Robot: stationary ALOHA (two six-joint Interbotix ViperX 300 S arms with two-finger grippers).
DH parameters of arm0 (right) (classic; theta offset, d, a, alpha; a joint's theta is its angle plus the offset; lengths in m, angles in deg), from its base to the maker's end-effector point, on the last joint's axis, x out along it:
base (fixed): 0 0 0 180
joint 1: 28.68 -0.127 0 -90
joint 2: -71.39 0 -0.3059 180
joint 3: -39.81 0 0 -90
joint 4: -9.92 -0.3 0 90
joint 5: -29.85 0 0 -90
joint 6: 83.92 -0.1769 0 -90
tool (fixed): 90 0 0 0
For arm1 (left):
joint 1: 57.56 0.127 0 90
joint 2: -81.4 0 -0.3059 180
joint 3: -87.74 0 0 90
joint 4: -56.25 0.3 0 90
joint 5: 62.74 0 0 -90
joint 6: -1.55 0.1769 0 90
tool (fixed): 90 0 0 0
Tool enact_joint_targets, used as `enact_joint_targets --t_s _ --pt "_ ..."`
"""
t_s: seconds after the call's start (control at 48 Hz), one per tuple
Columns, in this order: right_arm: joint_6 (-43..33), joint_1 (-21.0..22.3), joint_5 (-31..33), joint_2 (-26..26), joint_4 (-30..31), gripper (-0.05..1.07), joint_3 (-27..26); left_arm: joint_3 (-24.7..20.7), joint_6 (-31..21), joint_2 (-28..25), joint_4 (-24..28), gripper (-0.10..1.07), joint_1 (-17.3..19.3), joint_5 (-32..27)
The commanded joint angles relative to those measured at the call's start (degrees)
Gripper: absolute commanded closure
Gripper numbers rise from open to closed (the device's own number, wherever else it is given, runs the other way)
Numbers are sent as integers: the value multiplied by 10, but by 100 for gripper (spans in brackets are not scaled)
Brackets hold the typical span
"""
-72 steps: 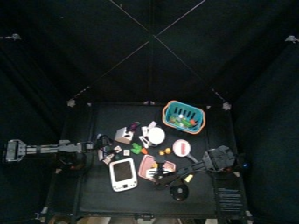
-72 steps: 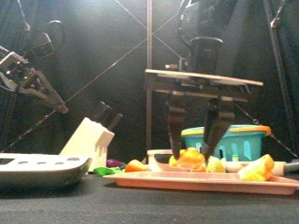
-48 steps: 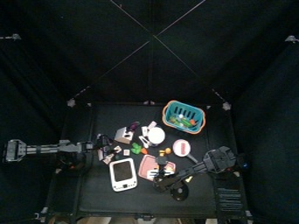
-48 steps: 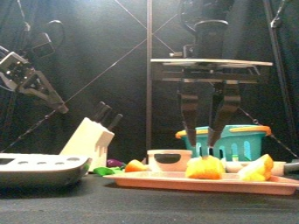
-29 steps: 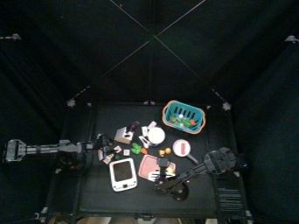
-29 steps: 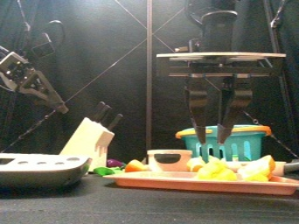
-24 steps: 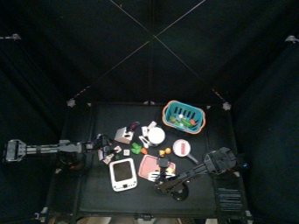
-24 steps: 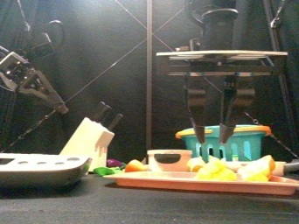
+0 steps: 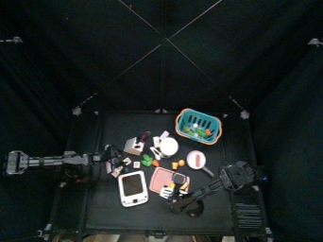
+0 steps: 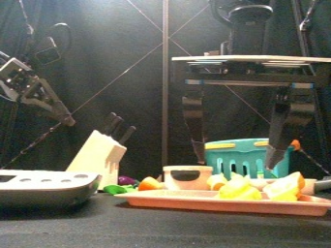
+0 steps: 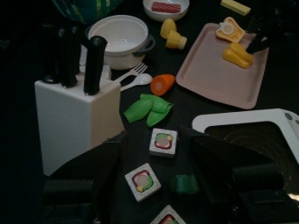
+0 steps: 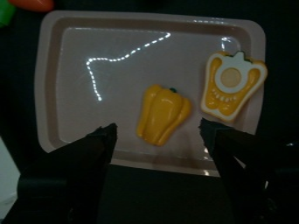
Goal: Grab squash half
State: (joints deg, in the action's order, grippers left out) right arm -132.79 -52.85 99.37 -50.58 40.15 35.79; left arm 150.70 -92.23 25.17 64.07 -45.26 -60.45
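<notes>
A squash half (image 12: 232, 81) lies cut face up on the pink tray (image 12: 70, 79), its pale round centre showing. A plain yellow piece (image 12: 163, 115) lies beside it on the tray. My right gripper (image 12: 162, 144) hovers over the tray, open wide; the plain yellow piece sits between the jaws, and the squash half lies just beyond one of them. In the front view the right gripper (image 10: 234, 172) straddles the yellow pieces (image 10: 239, 187) without touching them. My left gripper (image 11: 158, 179) rests open at the table's left, over small sushi pieces.
A knife block (image 11: 76, 109), a white bowl (image 11: 117, 35) and green pieces (image 11: 149, 107) stand left of the tray. A teal basket (image 9: 198, 121) is at the back right. A white cooktop (image 9: 132, 189) lies near the front edge.
The right gripper's jaws have spread much wider and shifted right in the front view. The left arm has not moved.
</notes>
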Motion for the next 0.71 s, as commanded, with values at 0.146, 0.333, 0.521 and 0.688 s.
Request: enact_joint_targets --t_s 0.146,0.333,0.521,0.688 --pt "24 2 -3 83 38 -2 38 -13 -1 -2 -1 11 -9 5" --pt "32 4 -28 145 69 -2 128 -31 -2 -10 -13 11 -50 15" --pt "26 10 -94 228 113 -2 262 -74 -3 -62 -62 11 -141 47" --pt "31 33 -162 304 192 -2 360 -119 -2 -146 -110 11 -178 61"
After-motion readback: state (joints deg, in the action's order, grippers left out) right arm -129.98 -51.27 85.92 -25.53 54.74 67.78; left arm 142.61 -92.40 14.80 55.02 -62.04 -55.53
